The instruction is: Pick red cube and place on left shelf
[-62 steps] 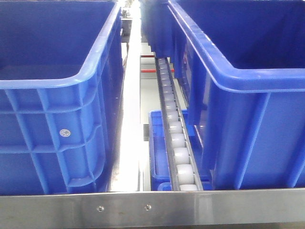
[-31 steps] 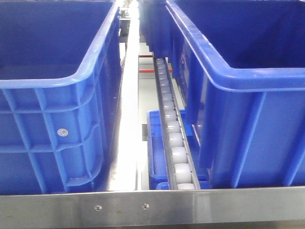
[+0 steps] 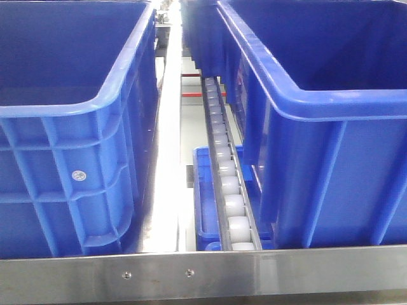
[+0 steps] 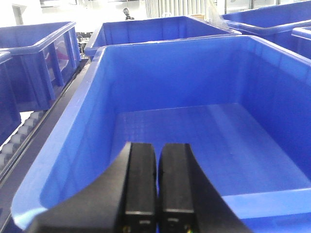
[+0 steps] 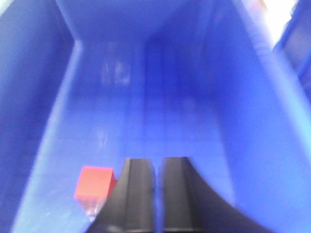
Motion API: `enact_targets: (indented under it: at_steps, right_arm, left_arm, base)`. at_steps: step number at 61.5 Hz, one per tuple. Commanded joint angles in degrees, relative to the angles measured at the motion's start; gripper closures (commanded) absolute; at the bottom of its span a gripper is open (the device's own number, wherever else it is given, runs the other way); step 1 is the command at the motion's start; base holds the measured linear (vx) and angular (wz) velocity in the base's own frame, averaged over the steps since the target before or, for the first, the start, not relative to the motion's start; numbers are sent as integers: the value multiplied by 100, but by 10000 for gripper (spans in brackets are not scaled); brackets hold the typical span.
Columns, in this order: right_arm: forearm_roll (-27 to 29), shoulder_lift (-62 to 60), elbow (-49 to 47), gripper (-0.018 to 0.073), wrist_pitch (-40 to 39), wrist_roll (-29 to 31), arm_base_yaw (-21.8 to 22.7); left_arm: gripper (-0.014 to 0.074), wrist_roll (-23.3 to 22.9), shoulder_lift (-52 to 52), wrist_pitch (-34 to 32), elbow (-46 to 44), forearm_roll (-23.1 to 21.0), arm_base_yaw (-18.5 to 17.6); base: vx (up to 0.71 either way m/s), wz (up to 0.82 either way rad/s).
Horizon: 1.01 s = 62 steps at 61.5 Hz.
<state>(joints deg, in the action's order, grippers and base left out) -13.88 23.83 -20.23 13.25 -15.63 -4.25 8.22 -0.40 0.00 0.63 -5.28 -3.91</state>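
Only from the right wrist view does the one red cube (image 5: 94,182) show, on a blue crate's floor (image 5: 160,121), just left of the closed, empty right gripper (image 5: 158,194). Front view shows two crates (image 3: 70,146), one on the left and one on the right. Left gripper (image 4: 158,187) is closed, empty.

The left gripper (image 4: 156,187) has two matte black fingers (image 4: 140,179), flat-faced and squared at the tips, widening into curved black shoulders lower down. Small yellowish and green marks sit near their base. The right gripper (image 5: 158,194) shows the same black, square-tipped fingers (image 5: 138,194), blurred and without visible markings.
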Motion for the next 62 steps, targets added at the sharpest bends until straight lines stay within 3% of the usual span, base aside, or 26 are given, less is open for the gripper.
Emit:
enact_targets:
  at_steps: [1,14,48,62]
  right_arm:
    - [-17,-594,112,502,-340,12,39]
    - [-17,-1313,300,502,-231,12,29]
    - [160,-1356,328,502,-79,-4,21]
    - [165,-2064,1238,502,-405,-4,125]
  left_arm:
    - [491,8,40,-476,126,-32,-25]
    - [491,8,40,-476,126,-32,-25]
    - [491,8,40,-476,126,-32,-25]
    - [491,8,40,-476,126,-32,-25]
  base:
    - [0,0]
    - [0,0]
    - [0,0]
    - [0,0]
